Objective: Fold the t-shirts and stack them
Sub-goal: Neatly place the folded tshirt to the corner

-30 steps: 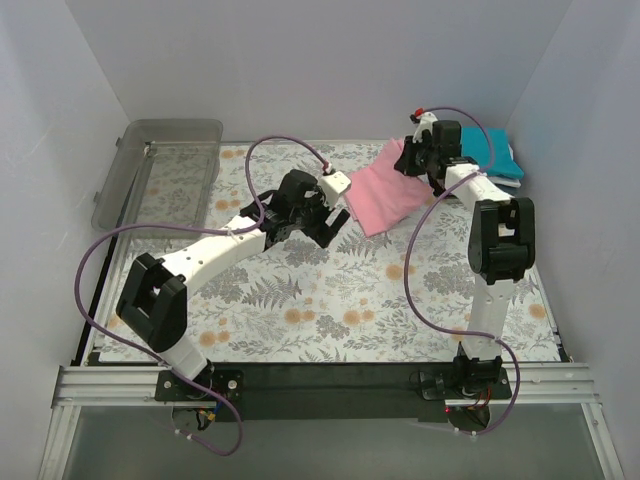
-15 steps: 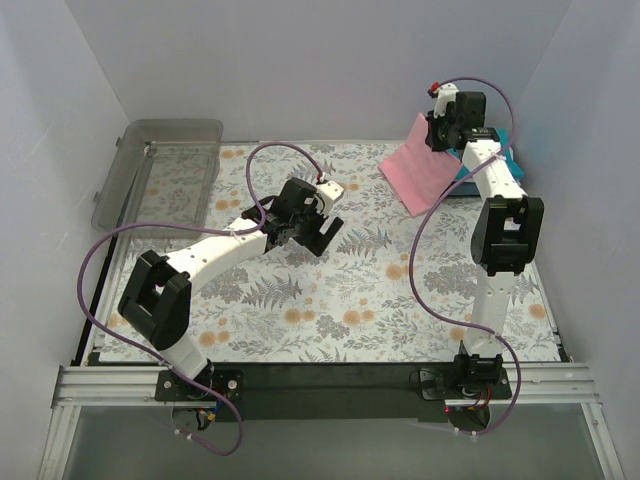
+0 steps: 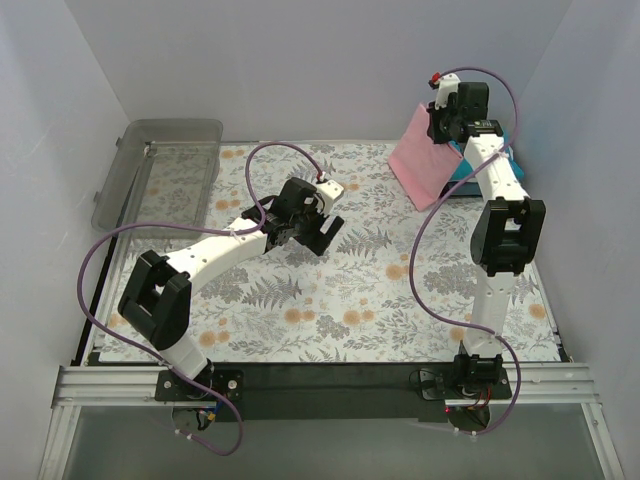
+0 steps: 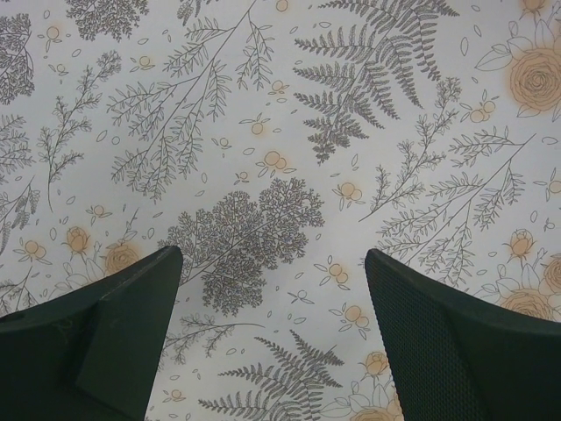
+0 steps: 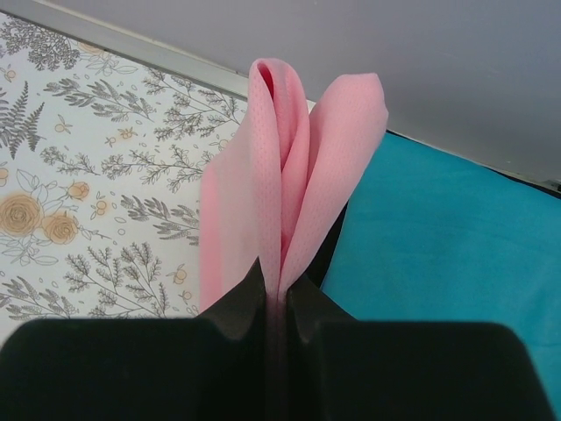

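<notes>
The folded pink t-shirt (image 3: 425,162) hangs in the air at the back right, pinched by my right gripper (image 3: 447,125), which is shut on its top edge. In the right wrist view the pink t-shirt (image 5: 298,175) droops in folds from the jaws, beside the teal t-shirt (image 5: 456,246). The teal t-shirt (image 3: 506,160) lies on a stack at the back right corner, mostly hidden behind the arm. My left gripper (image 3: 322,226) hovers open over the middle of the floral cloth (image 4: 280,175), with nothing between its fingers (image 4: 114,324).
A clear plastic bin (image 3: 160,170) stands at the back left, on the cloth. White walls close in the table at the back and on both sides. The floral table cloth (image 3: 330,300) covers the whole surface.
My right gripper has lifted the pink t-shirt off the cloth and carried it up and to the right, toward the stack. The left gripper has drawn back slightly and stays open.
</notes>
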Controlling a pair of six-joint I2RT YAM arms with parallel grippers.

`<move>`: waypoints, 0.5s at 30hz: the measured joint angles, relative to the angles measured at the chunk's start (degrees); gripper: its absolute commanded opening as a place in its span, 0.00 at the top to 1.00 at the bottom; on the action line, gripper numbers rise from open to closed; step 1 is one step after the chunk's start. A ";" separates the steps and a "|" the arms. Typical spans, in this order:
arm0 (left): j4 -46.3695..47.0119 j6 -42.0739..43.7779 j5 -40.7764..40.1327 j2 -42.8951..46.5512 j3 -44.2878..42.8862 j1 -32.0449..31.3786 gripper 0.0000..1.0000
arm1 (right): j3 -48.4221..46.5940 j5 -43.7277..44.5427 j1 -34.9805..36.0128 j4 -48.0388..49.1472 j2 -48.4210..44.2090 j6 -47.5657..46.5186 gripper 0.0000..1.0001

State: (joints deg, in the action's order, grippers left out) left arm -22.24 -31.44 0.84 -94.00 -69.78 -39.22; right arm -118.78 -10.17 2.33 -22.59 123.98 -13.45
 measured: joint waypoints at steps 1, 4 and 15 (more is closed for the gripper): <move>0.02 -0.09 0.13 0.00 0.00 0.00 0.15 | -0.04 0.04 0.00 -0.11 -0.15 -0.02 0.99; 0.02 -0.24 0.70 0.00 0.00 0.00 0.14 | -0.07 0.63 0.00 -0.68 -0.66 -0.04 0.99; 0.15 -0.63 1.70 0.00 0.04 0.00 0.14 | -4.31 0.87 0.00 -2.19 -1.88 0.46 0.99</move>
State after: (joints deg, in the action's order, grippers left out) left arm -22.09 -32.08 2.55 -94.00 -69.73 -39.22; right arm -123.09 -9.30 2.33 -24.77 122.10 -12.99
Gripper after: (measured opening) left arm 0.861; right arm 0.113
